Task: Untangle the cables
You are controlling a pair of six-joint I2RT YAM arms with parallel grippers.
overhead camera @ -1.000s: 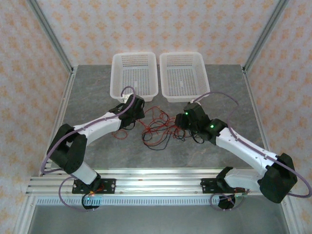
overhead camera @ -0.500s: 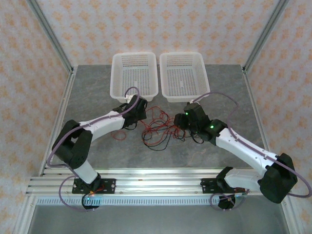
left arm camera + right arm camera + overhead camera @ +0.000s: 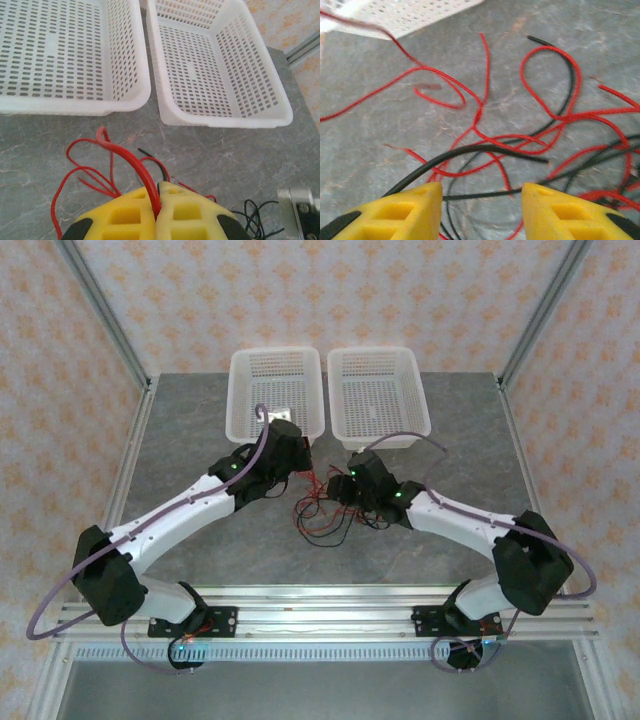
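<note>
The cables, thin red and black wires, lie tangled on the grey table between the two arms. My left gripper is raised just in front of the left basket. In the left wrist view this gripper is shut on a thick red cable that arches up out of the closed yellow fingers; a black wire end shows behind it. My right gripper hangs over the tangle's right side. Seen from the right wrist, it is open, with a black cable and red loops lying below the gap.
Two white perforated baskets stand side by side at the back, the left one and the right one. Their front walls are close ahead of my left gripper. Metal frame posts border the table.
My left gripper has shut on the red cable and risen toward the left basket. The right arm has swung left, bringing its open gripper over the tangle.
</note>
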